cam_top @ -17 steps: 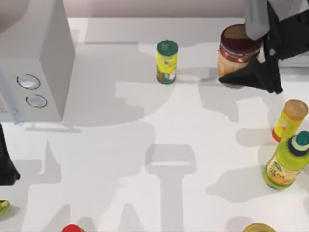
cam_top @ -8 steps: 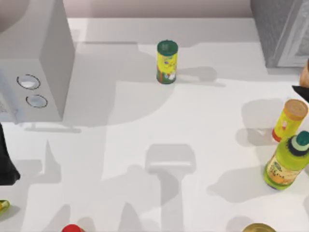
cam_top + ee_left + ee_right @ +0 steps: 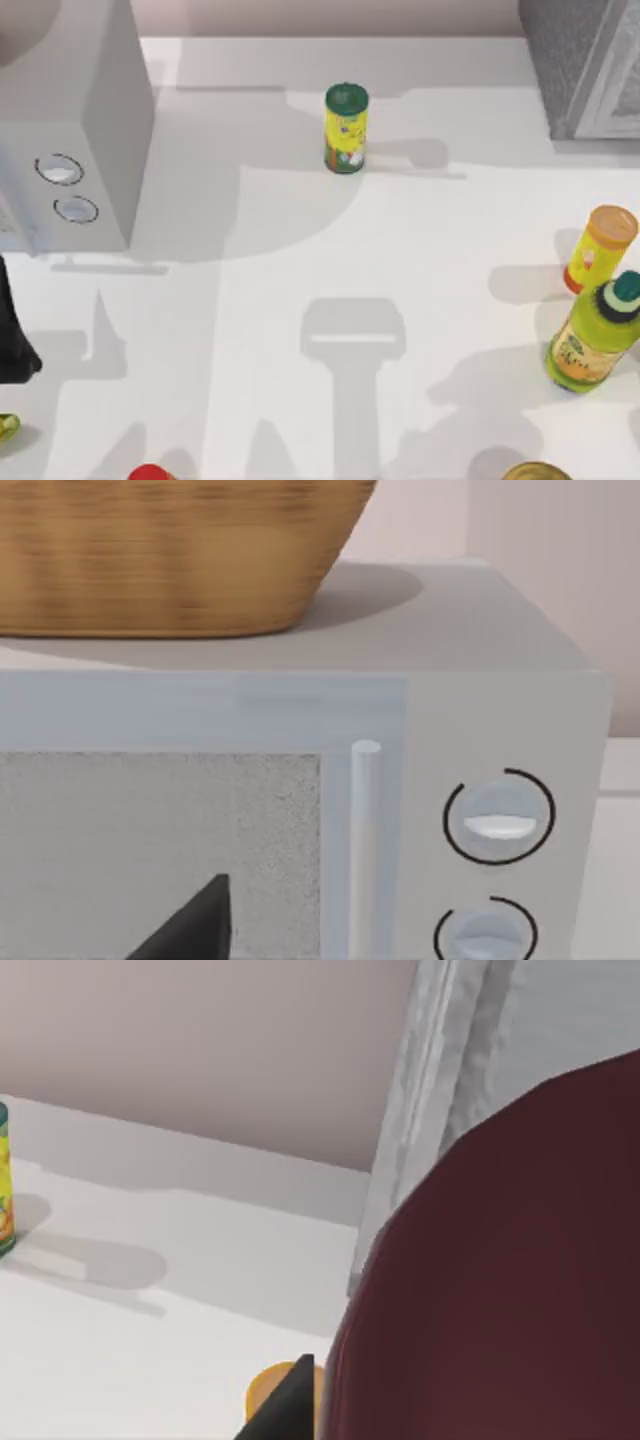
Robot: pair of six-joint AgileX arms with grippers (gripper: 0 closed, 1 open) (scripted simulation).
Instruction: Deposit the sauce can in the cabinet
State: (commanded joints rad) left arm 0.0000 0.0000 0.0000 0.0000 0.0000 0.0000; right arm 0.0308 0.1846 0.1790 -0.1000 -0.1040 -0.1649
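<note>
Right hand [image 3: 300, 1400] gripping sauce can [image 3: 500, 1290] — beside cabinet [image 3: 440, 1090].

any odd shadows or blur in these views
Top view: soft arm-shaped shadows cross the white table, and the slim yellow can casts one toward the cabinet. Left wrist view: the basket looks slightly smeared. Right wrist view: the sauce can looms very close, a dark maroon mass.
</note>
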